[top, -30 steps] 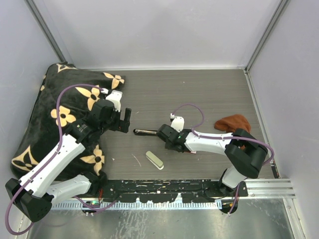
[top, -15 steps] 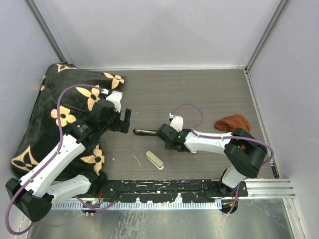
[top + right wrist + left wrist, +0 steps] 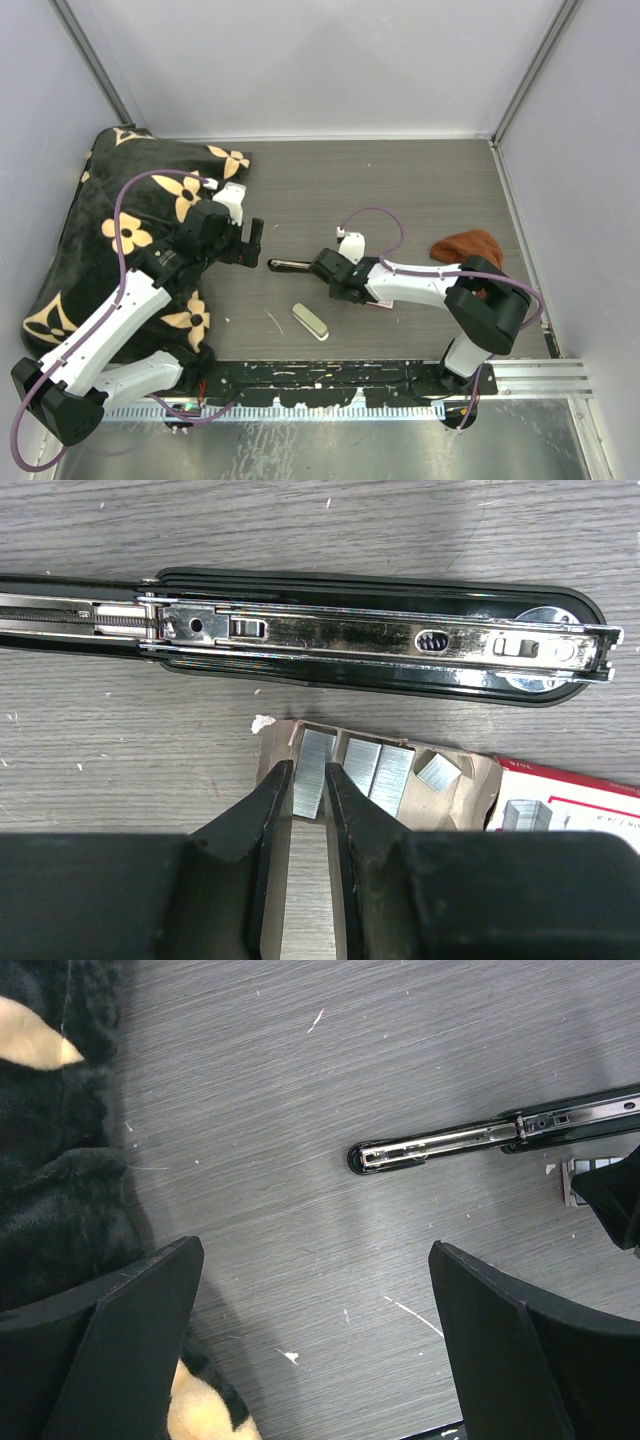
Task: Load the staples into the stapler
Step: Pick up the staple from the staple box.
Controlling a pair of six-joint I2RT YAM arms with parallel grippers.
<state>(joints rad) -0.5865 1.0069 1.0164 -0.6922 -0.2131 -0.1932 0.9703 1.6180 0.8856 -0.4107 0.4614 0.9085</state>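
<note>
The stapler [image 3: 380, 640] lies opened flat on the dark table, black with its chrome magazine facing up; it also shows as a thin bar [image 3: 290, 265] from above and in the left wrist view [image 3: 450, 1142]. Just below it an open cardboard tray holds the staples. One silvery strip of staples [image 3: 313, 750] stands between the fingertips of my right gripper [image 3: 309, 773], which are still open around it. More strips [image 3: 382, 772] lie beside it. The red-and-white box [image 3: 570, 810] is at the right. My left gripper [image 3: 315, 1300] hovers open and empty left of the stapler's tip.
A black cushion with cream flowers [image 3: 110, 250] fills the left side. A cream-green oblong [image 3: 310, 321] lies near the front edge. A brown cloth [image 3: 466, 247] sits at the right. Grey walls enclose the table on three sides.
The right wrist has crept slightly left beside the stapler. The left arm and the stapler have not moved.
</note>
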